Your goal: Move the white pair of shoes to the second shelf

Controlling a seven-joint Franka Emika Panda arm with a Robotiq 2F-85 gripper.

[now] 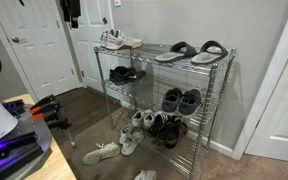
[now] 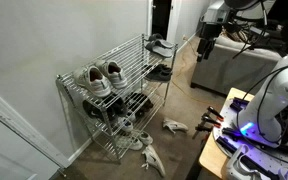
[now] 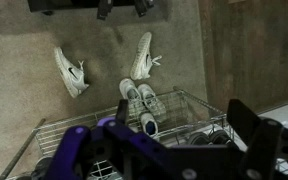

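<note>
The white pair of shoes [image 1: 119, 40] stands on the top tier of the chrome wire rack, at one end; both exterior views show it [image 2: 99, 78]. One tier down, the second shelf [image 1: 152, 92] holds dark shoes. My gripper [image 2: 206, 42] hangs high in the air in front of the rack, well away from the white pair. In the wrist view the gripper [image 3: 159, 135] looks down on the rack with its dark fingers [image 3: 246, 120] spread wide and nothing between them. I cannot make out the white pair in the wrist view.
Grey-and-black slides [image 1: 189, 50] lie on the top tier beside the white pair. More shoes [image 1: 149, 125] crowd the rack's foot. Loose off-white sneakers [image 3: 71, 72] [image 3: 142, 55] lie on the carpet in front. A white door [image 1: 39, 45] and a couch [image 2: 234, 65] stand nearby.
</note>
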